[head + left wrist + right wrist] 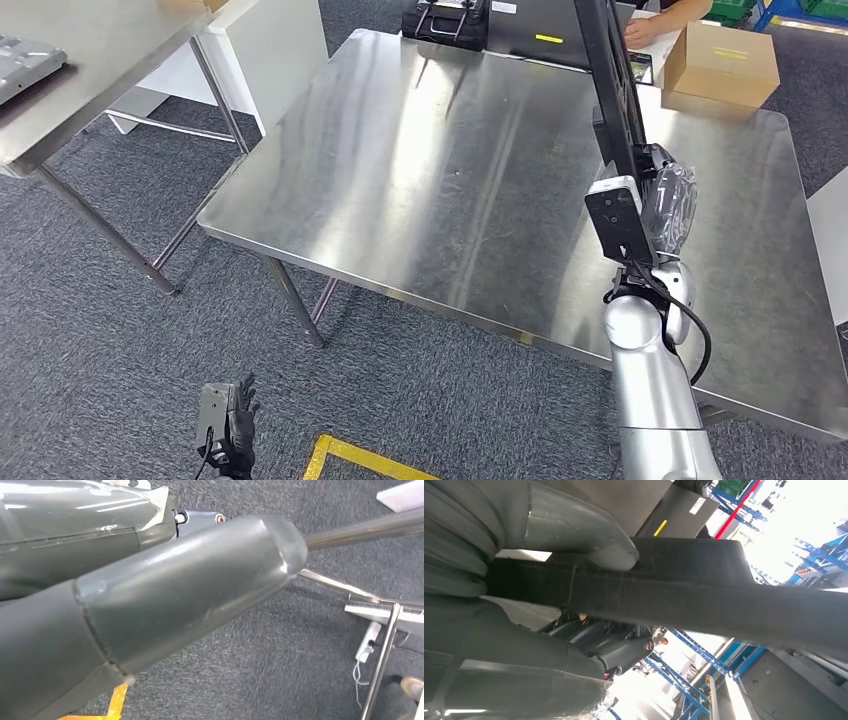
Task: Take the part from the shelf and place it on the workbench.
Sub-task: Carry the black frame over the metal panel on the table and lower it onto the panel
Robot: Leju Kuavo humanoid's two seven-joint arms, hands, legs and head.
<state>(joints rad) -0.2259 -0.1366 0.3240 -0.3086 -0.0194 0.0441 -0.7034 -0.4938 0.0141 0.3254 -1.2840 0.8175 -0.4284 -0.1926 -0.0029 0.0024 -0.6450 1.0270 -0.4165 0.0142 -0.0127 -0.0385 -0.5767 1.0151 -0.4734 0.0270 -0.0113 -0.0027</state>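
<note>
right hand (668, 205) raised on its silver arm, fingers gripping; left hand (232, 425) hangs low, fingers apart.

— What surrounds the scene?
— Grey carpet (120, 340) under a steel bench (440, 170), a second steel table (90, 60) beside it.
— Anything else?
— A yellow floor line (345, 455), a cardboard box (722, 62) on the bench's far corner, blue racking (684, 672) under bright light.

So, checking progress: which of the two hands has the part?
The right hand, raised over the steel workbench, grips the long black part; the left hand hangs near the floor.
</note>
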